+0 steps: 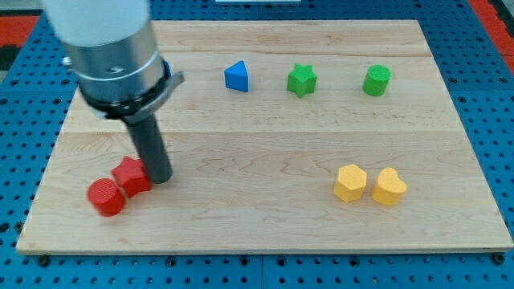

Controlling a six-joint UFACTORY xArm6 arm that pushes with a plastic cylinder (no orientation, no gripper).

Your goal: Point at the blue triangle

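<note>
The blue triangle [237, 76] lies on the wooden board [265, 217] near the view's top, left of centre. My rod comes down from the arm at the view's upper left. My tip [160, 177] rests on the board at the lower left, touching the right side of a red star-like block [131, 175]. The tip is far below and to the left of the blue triangle.
A red cylinder [106, 197] sits just left of and below the red star-like block. A green star [302, 79] and a green cylinder [376, 80] line up right of the blue triangle. A yellow hexagon [350, 182] and a yellow heart [389, 186] sit at the lower right.
</note>
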